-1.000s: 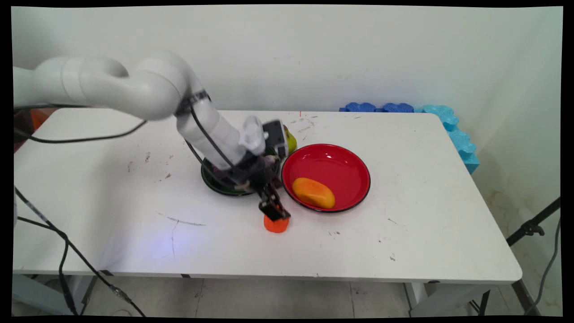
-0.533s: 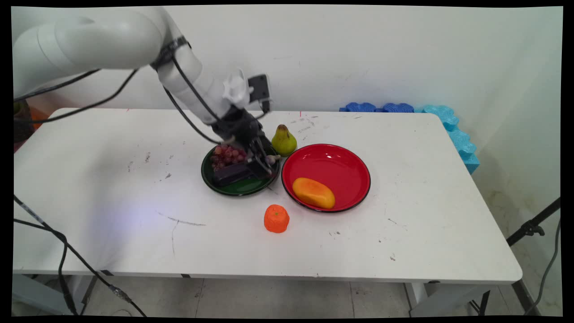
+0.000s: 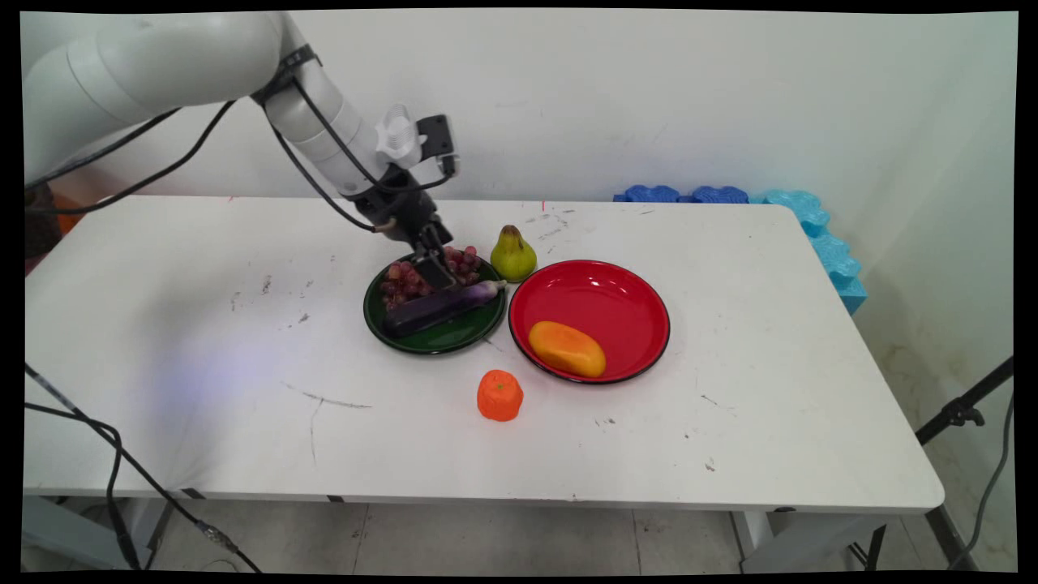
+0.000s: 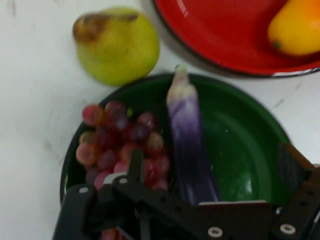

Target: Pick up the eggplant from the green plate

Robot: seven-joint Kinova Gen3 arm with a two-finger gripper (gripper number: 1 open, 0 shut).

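Observation:
My gripper (image 3: 435, 269) hangs open just above the dark green plate (image 3: 454, 341), over a bunch of red grapes (image 3: 403, 280) and a purple eggplant (image 3: 444, 305) lying on it. In the hand view the eggplant (image 4: 187, 130) runs up between the two fingers of my gripper (image 4: 215, 170), with the grapes (image 4: 120, 140) at the left finger (image 4: 135, 165) and bare green plate (image 4: 245, 135) toward the right one. Nothing is held. A yellow-green pear (image 3: 513, 255) (image 4: 117, 45) stands on the table just beyond the plate.
A red plate (image 3: 616, 300) (image 4: 220, 30) to the right holds an orange-yellow mango (image 3: 567, 349) (image 4: 297, 27). A small orange fruit (image 3: 499, 395) sits on the table in front of both plates. Blue foam pieces (image 3: 811, 227) line the far right corner.
A second ago my gripper was down at the small orange fruit. It has since risen and swung back over the green plate, leaving the orange on the table.

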